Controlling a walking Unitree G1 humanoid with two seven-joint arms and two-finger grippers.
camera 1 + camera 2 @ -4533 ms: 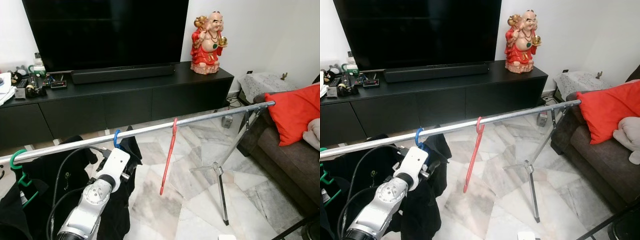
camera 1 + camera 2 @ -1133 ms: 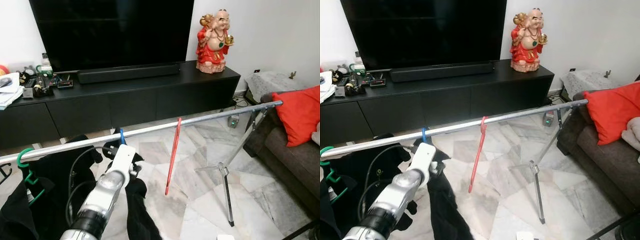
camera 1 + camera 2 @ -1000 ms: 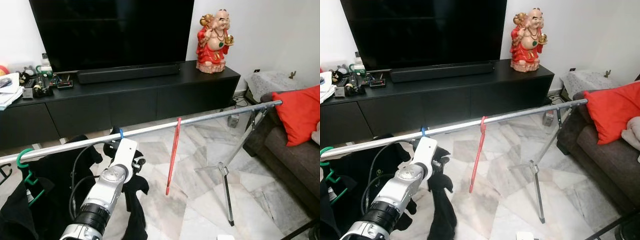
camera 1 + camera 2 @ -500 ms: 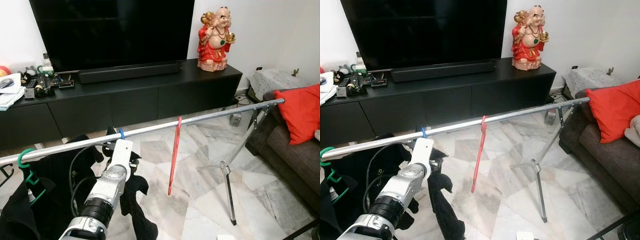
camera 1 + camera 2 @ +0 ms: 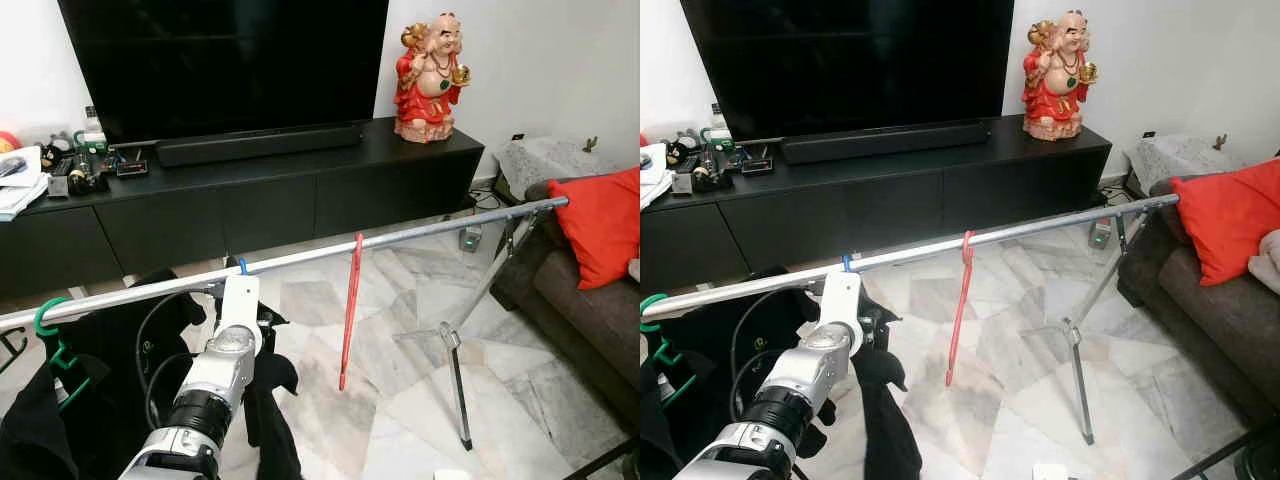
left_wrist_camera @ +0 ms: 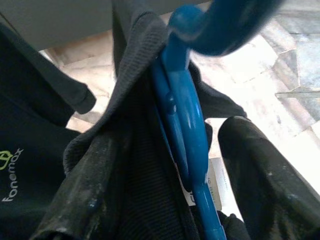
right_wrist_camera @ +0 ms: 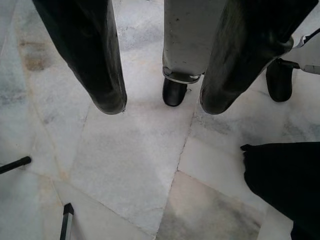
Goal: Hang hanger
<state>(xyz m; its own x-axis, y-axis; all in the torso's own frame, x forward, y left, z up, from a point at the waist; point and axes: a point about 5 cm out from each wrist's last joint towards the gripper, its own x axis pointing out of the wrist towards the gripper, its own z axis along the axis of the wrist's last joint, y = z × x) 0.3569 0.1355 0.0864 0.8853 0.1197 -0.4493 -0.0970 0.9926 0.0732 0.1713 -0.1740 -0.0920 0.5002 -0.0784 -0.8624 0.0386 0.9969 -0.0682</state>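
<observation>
My left gripper (image 6: 170,195) stands open around the blue hanger (image 6: 182,115), its hook over the steel rail (image 5: 400,237) at nine o'clock from the red hanger (image 5: 348,310). I should draw the open gripper away gently, letting the black garment (image 5: 265,400) settle.

The left arm (image 5: 205,395) reaches forward and up from the lower left, silver forearm rising to a white wrist block. Its left hand (image 6: 165,165) is raised at the far end of that wrist, the two black fingers (image 6: 255,175) spread well apart with something loose between them. The right hand (image 7: 160,95) hangs low and points straight down, its two black fingers (image 7: 95,65) held well apart and gripping nothing.
</observation>
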